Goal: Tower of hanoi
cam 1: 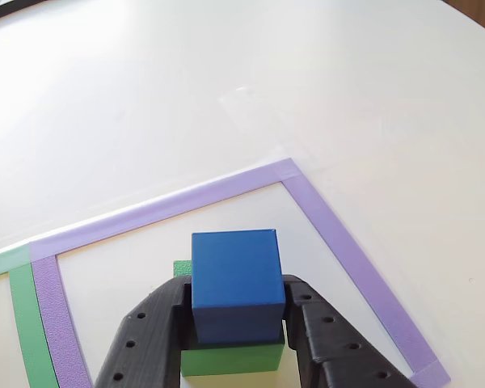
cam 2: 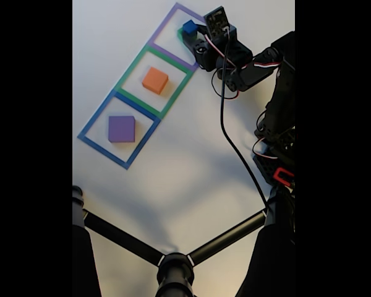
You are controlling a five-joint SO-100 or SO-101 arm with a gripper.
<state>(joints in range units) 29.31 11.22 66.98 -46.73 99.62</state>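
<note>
The blue cube (cam 1: 235, 283) looks smooth and not shiny, and the green block (cam 1: 230, 357) under it looks soft and dull. The gripper (cam 1: 239, 323) is black plastic with little holes. The white table (cam 1: 145, 97) is smooth and a bit shiny.

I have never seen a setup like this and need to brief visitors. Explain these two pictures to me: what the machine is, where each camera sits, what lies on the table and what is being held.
The machine is a small robot arm standing on a white table, ending in a black two-finger gripper.

The fixed view looks down on the whole table from above; the dark bars at the bottom appear to be a stand. The other view looks from close behind the gripper.

Three taped square outlines lie in a row: blue, green and purple. A flat purple block lies in the blue outline, an orange block in the green one. In the purple outline a blue cube sits above a green block.

The gripper's fingers stand on either side of the blue cube, seemingly closed on it. Whether the cube rests on the green block or is lifted slightly, I cannot tell.
</note>
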